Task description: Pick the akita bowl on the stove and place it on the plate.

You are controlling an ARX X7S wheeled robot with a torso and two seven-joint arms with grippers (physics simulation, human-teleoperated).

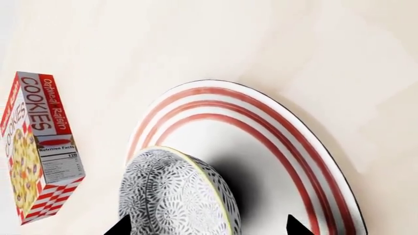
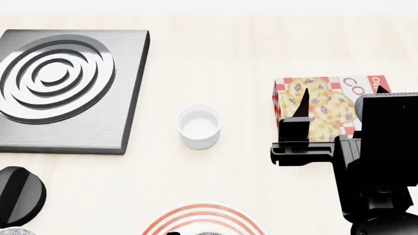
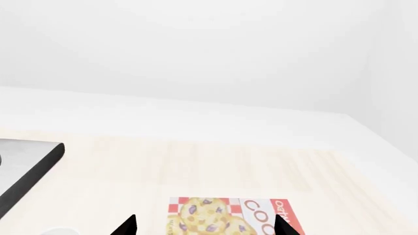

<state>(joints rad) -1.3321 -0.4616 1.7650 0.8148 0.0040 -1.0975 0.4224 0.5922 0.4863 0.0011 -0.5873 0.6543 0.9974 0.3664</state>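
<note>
The akita bowl [image 1: 176, 196], white with a dense grey floral pattern, is over the near part of the plate [image 1: 274, 147], a large white plate with red rings. It throws a dark shadow on the plate right beside it. My left gripper [image 1: 209, 227] is open around the bowl: one fingertip [image 1: 121, 227] shows at the bowl's outer edge, and the other fingertip [image 1: 297, 226] stands well apart from its rim. In the head view the stove [image 2: 65, 83] has bare burner rings, and only the plate's far rim [image 2: 202, 215] shows at the bottom edge. My right gripper [image 2: 343, 98] is open and empty above the cookie box.
A plain white cup [image 2: 199, 126] stands mid-table between stove and plate. A cookie box [image 2: 326, 105] lies at the right, and it also appears in the left wrist view as the box [image 1: 39, 147] beside the plate. A black knob [image 2: 19, 196] sits below the stove, and a patterned twin bowl [image 2: 11, 231] peeks in at the bottom left corner.
</note>
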